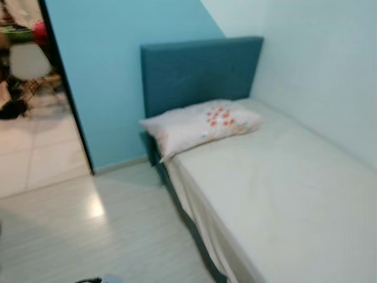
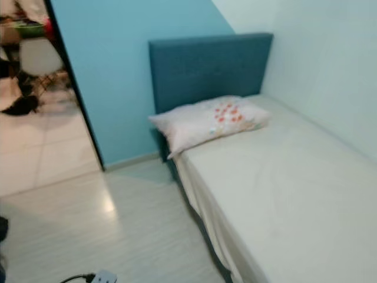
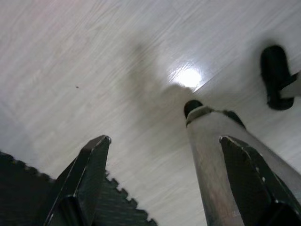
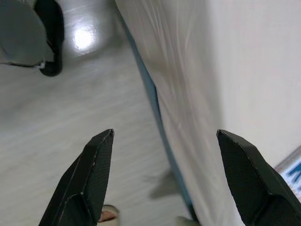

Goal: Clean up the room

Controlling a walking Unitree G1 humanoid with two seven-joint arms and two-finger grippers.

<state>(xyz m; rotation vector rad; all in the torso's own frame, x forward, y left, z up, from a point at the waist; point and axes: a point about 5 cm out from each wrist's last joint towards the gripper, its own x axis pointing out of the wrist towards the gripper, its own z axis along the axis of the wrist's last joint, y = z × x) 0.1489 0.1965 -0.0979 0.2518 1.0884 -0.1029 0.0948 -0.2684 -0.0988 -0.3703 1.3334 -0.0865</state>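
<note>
A single bed point(image 1: 283, 194) with a pale sheet runs along the right wall, with a teal headboard point(image 1: 200, 71) at its far end. A white pillow point(image 1: 203, 124) with orange spots lies at the head, its corner overhanging the bed's edge. My left gripper point(image 3: 164, 155) hangs open over the pale floor, nothing between its fingers. My right gripper point(image 4: 164, 150) is open too, hanging beside the bed's side where the sheet point(image 4: 188, 70) drapes down.
Pale wood-look floor point(image 1: 106, 236) stretches left of the bed. A doorway point(image 1: 35, 100) at the left opens onto a tiled room with a white chair point(image 1: 26, 62) and clutter. A white power strip with a black cable point(image 2: 94, 277) sits on my own body. A dark mat point(image 3: 28, 193) lies under my left arm.
</note>
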